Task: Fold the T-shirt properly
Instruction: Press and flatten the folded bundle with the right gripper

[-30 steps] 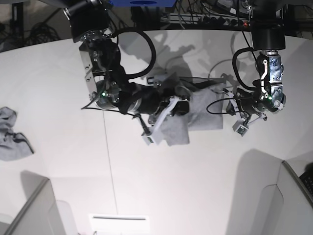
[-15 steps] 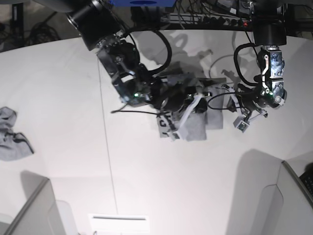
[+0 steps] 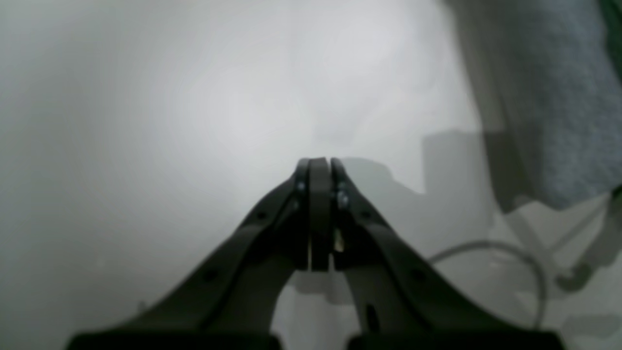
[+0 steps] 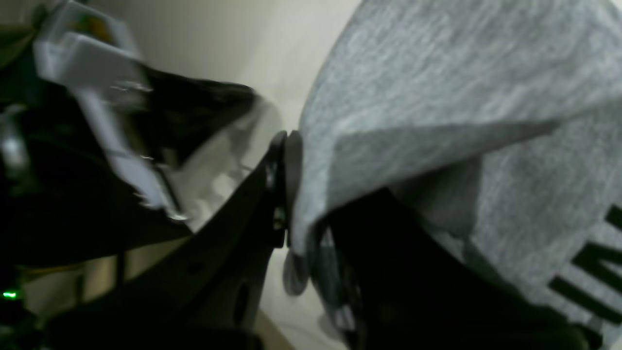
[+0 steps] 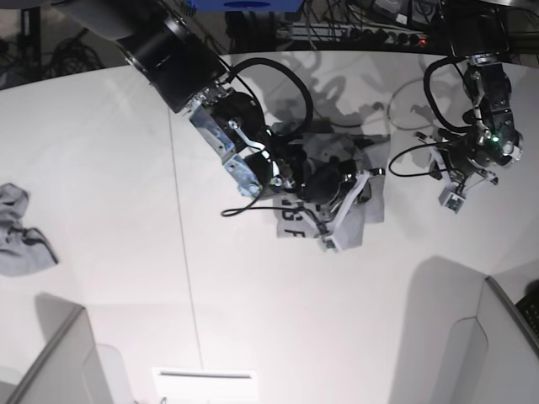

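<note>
Partly folded grey T-shirt (image 5: 354,210), black lettering showing.

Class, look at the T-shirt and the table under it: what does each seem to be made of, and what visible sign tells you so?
T-shirt: soft knit fabric, probably cotton jersey; heathered grey flecks, limp folds, black printed lettering.
Table: smooth, hard white surface, matte to slightly satin, likely laminate or painted board; it shows soft shadows and one thin seam line, no grain.
</note>
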Robot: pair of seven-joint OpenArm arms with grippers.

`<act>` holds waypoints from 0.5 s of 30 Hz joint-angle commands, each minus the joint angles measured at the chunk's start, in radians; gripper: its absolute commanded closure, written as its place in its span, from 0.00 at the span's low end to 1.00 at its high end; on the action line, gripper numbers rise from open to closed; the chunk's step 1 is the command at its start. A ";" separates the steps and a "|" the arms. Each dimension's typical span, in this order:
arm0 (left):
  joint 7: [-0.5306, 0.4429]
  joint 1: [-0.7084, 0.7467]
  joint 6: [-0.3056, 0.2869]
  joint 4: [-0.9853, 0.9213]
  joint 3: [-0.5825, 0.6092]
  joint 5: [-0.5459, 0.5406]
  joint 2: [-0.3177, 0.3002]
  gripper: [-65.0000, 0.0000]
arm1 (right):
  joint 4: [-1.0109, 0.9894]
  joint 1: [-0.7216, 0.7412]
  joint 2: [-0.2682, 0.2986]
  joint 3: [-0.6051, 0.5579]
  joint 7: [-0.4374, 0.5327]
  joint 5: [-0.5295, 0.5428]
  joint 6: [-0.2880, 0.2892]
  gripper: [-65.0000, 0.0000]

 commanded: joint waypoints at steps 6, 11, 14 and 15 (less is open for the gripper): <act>-0.012 0.121 -0.009 0.086 -0.195 -0.012 -0.021 1.00 | -0.058 0.048 -0.018 -0.042 0.057 0.010 0.007 1.00; -0.011 0.205 -0.009 0.088 -0.428 -0.012 -0.016 1.00 | -0.066 0.080 -0.018 -0.042 0.063 0.010 0.004 1.00; -0.011 0.221 -0.009 0.088 -0.543 -0.012 0.007 1.00 | -0.067 0.098 -0.020 -0.044 0.063 0.010 -0.045 1.00; -0.011 0.222 -0.009 0.088 -0.574 -0.012 0.007 1.00 | -0.067 0.106 -0.022 -0.045 0.063 0.010 -0.054 1.00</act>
